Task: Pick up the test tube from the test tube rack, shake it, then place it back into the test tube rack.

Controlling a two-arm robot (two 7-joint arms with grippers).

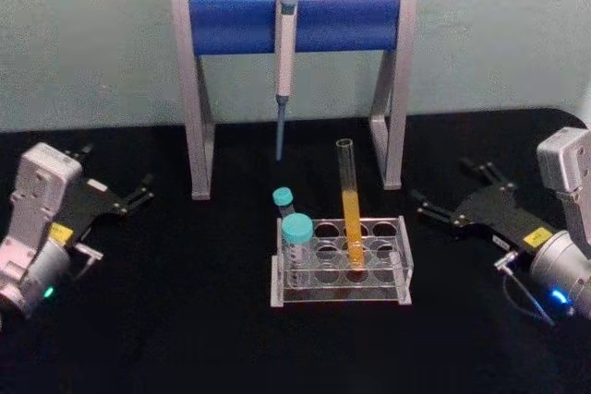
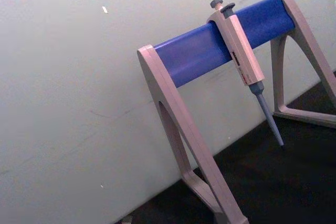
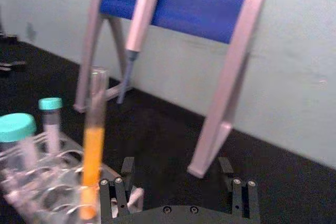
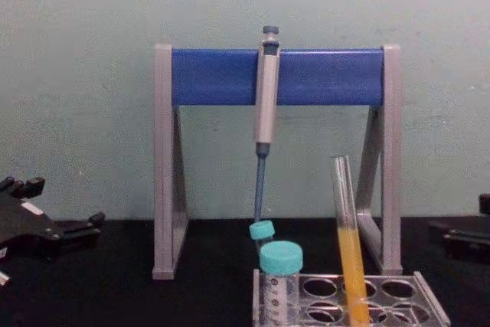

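The test tube (image 1: 351, 200) is tall clear glass with orange-yellow liquid in its lower half. It stands slightly tilted in a middle hole of the clear test tube rack (image 1: 342, 294) at the table's centre. My left gripper (image 1: 120, 168) is held open above the black table far to the left of the rack. Open as well, my right gripper (image 1: 441, 184) lies to the right of the rack and points toward it. In the right wrist view the test tube (image 3: 93, 150) rises from the rack (image 3: 47, 192), ahead of the open right gripper (image 3: 177, 169) and off to one side.
Two short teal-capped tubes (image 1: 297, 232) occupy the rack's left side. Behind the rack stands a grey-and-blue pipette stand (image 1: 295, 23) with a grey pipette (image 1: 285, 53) hanging from its bar. A pale wall closes off the back.
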